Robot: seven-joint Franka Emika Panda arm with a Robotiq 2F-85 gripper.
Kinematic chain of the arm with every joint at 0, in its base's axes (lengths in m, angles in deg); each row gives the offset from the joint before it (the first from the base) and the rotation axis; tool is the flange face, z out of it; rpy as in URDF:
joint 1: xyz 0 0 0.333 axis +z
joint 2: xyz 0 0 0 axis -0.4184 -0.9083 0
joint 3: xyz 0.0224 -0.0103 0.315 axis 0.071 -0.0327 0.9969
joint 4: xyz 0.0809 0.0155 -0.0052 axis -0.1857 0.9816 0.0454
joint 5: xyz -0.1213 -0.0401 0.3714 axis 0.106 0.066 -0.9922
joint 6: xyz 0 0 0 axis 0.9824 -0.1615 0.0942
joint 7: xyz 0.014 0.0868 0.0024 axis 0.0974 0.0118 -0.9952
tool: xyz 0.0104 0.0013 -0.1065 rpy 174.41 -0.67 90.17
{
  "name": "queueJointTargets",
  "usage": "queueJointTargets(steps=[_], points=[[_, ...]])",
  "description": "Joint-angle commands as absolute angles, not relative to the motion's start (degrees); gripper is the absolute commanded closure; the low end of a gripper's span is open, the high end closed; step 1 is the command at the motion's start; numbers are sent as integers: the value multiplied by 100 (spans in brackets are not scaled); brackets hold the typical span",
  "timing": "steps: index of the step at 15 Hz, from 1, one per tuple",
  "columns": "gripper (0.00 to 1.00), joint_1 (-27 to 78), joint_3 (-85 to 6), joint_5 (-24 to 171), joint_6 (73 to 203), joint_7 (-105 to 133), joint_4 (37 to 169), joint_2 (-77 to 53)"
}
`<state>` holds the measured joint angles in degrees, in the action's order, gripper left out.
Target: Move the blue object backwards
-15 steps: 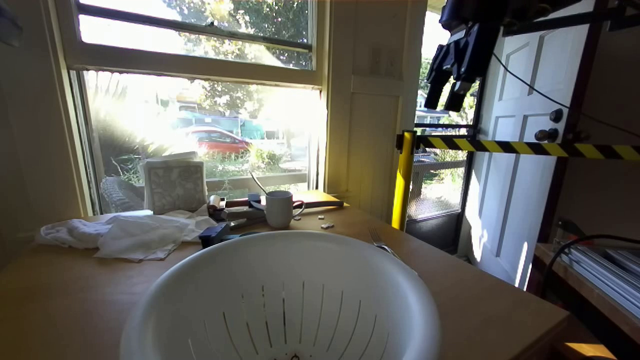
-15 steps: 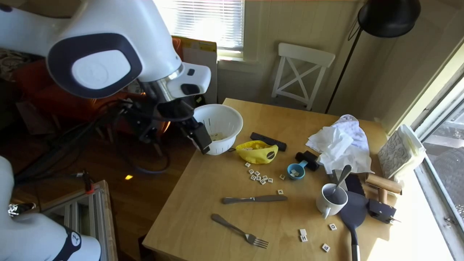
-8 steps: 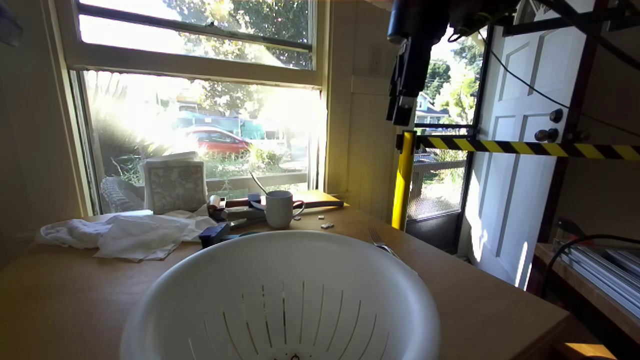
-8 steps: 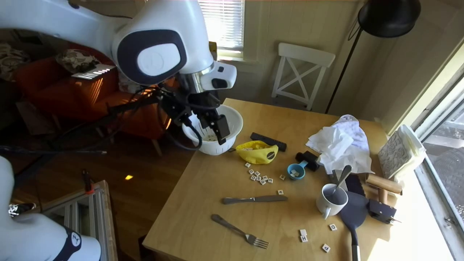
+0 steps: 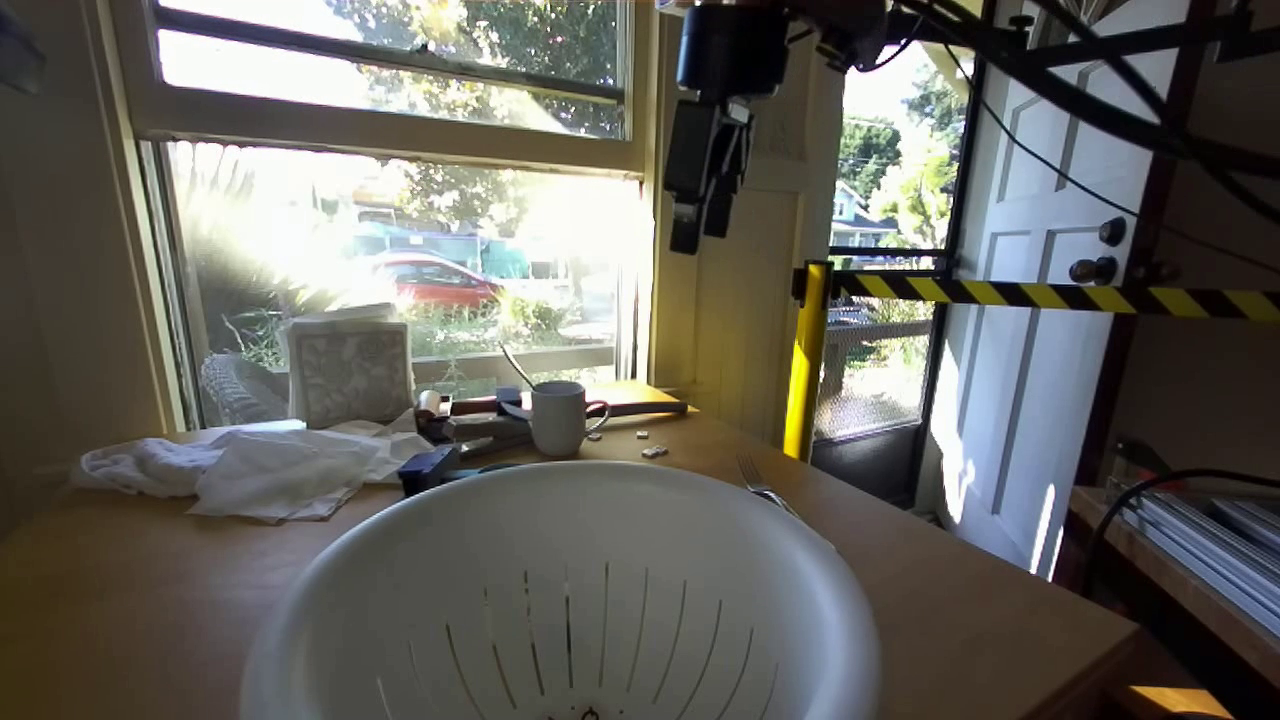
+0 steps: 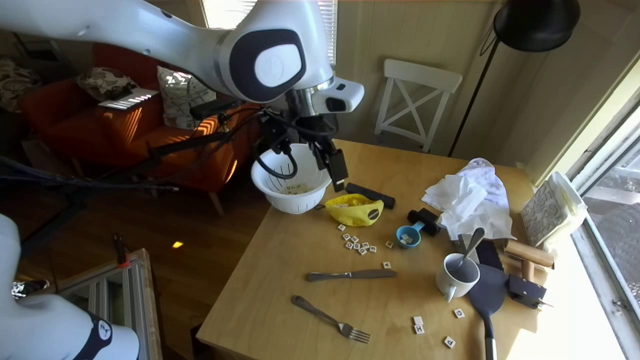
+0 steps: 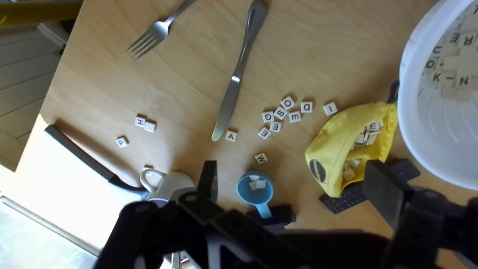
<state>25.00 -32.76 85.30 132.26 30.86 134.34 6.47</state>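
A small blue measuring cup (image 6: 413,232) stands on the table in an exterior view, with its handle resting on a black object (image 6: 425,221). In the wrist view the blue cup (image 7: 255,195) holds a few white tiles and lies between my fingers' lines of sight, nearer the left finger. My gripper (image 7: 295,177) is open and empty, its fingers wide apart. It hangs high above the table in both exterior views (image 5: 700,240) (image 6: 340,186), near the colander and the yellow pouch, apart from the cup. In an exterior view the colander mostly hides the cup.
A white colander (image 6: 295,202) and a yellow pouch (image 6: 352,215) with tiles stand near a black remote (image 6: 370,194). Loose letter tiles (image 7: 280,113), a knife (image 7: 239,74), a fork (image 7: 157,31), a mug (image 6: 450,282), a spatula (image 6: 489,292) and cloths (image 6: 470,200) lie around.
The arm and gripper have swung across the colander toward the pouch, rightward in an exterior view and leftward in an exterior view facing the window. The table objects have not moved.
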Motion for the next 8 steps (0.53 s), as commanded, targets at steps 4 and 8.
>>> queueJointTargets(steps=[4, 8], points=[[0, 2546, -3491, 8759, 12968, 2422, 11598, -855], [0, 2459, -3437, 8185, 12649, 940, 10487, -1734]])
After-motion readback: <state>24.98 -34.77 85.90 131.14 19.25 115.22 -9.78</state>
